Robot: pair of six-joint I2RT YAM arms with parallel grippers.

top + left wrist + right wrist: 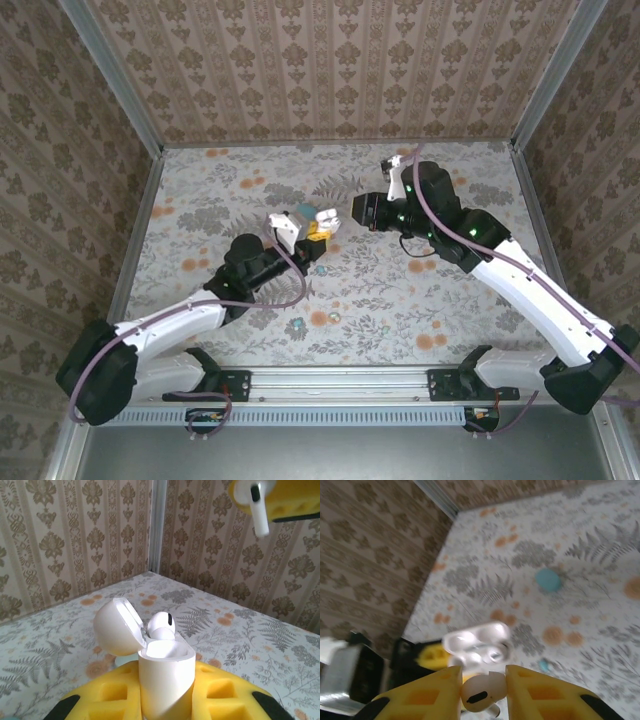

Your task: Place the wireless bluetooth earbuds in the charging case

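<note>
left gripper (165, 702) is clamped on the open charging case (165, 677), one white earbud (161, 625) seated inside. right gripper (482, 677) pinches a second earbud (479, 694) between its pads (535, 690), near the case's mouth, not touching.

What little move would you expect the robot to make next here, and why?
Probably the right fingers carry their white earbud over the open charging case and line its stem up above the free socket. The left fingers hold the open case by its body, another earbud already sits inside, and the held one hangs apart from it.
</note>
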